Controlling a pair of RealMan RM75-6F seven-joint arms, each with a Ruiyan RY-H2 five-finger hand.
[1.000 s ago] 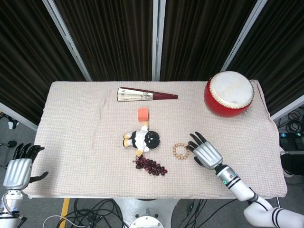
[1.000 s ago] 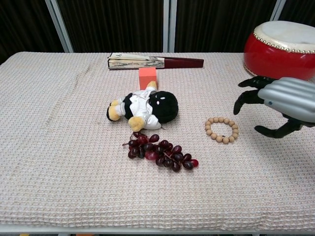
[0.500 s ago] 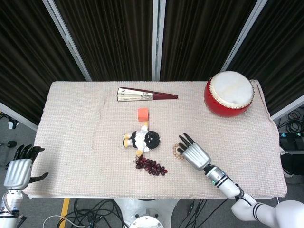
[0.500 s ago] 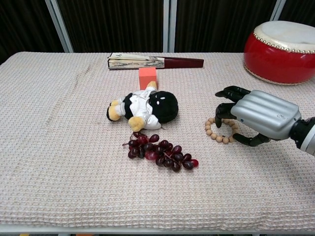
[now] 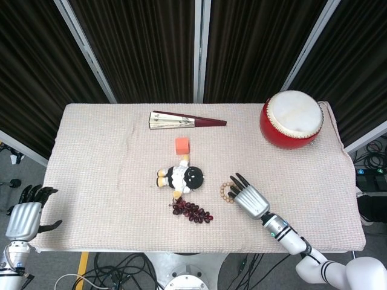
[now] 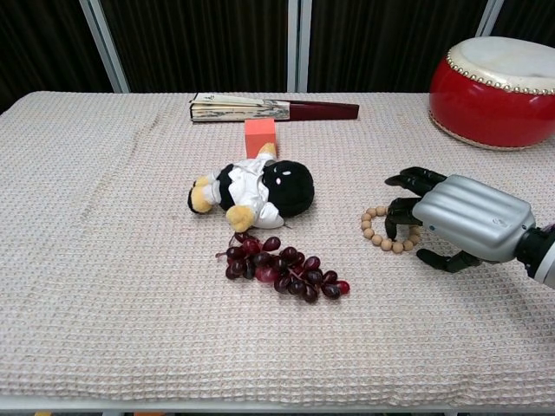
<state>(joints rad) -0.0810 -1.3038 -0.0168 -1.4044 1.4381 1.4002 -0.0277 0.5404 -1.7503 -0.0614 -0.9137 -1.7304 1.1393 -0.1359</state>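
Fingers: those of the right hand (image 6: 464, 221) were curled down over the near side of the bead bracelet (image 6: 388, 228), dark tips touching or just short of the beads; contact could not be told for sure, and nothing was lifted or clamped.
Right hand, from above: it (image 5: 248, 196) lay palm down on the cloth, fingertips reaching the bracelet (image 5: 226, 192).
Left hand: it (image 5: 23, 216) hung off the worktop's left corner, fingers apart, holding nothing.
Bracelet: a ring of tan wooden beads, flat on the cloth, right of the plush doll (image 6: 251, 191) and apart from the dark grapes (image 6: 282, 267).
Step in hand: judged a reach closing into a grasp, with the pick-up not yet made.
Next move: it would call for pinching one arc of the ring between thumb and a finger, low against the cloth, before any lift; the loose beads looked likely to slide or roll away from a shallow grip.
Other things: orange block (image 6: 259, 137) behind the doll, folded fan (image 6: 270, 109) at the far side, red drum (image 6: 499, 92) at the far right.
Worktop (image 6: 104, 286): covered in a pale waffle-weave cloth.
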